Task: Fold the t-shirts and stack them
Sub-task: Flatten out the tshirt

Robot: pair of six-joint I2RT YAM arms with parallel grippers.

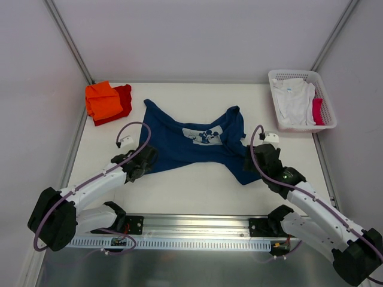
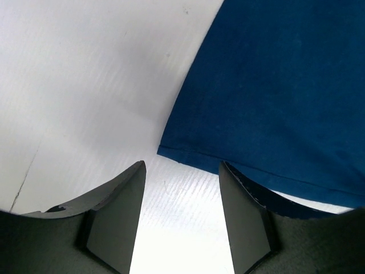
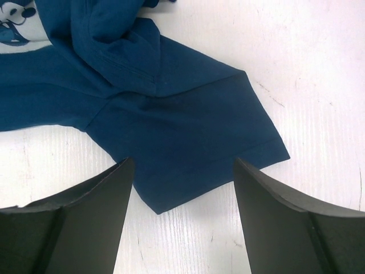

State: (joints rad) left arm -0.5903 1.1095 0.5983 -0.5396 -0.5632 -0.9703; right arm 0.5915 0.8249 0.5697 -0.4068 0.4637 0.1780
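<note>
The navy t-shirt (image 1: 179, 152) is soft matt cloth with a stitched hem. The orange tee (image 1: 103, 98) and red tee (image 1: 124, 95) at the far left look like the same dull knit. The white worktop (image 1: 197, 191) is finely ribbed and lightly scuffed. The jaws are dark matt plastic, the far-right basket (image 1: 293, 72) is glossy white plastic, and the near rail (image 1: 197, 224) is brushed metal.

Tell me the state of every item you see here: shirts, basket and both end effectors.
Navy t-shirt: unfolded, rumpled, spread out.
Orange t-shirt: folded, top of stack.
Red t-shirt: folded, beneath orange.
Basket: holds white cloth, pink cloth.
Left end effector: open, empty.
Right end effector: open, empty.
</note>
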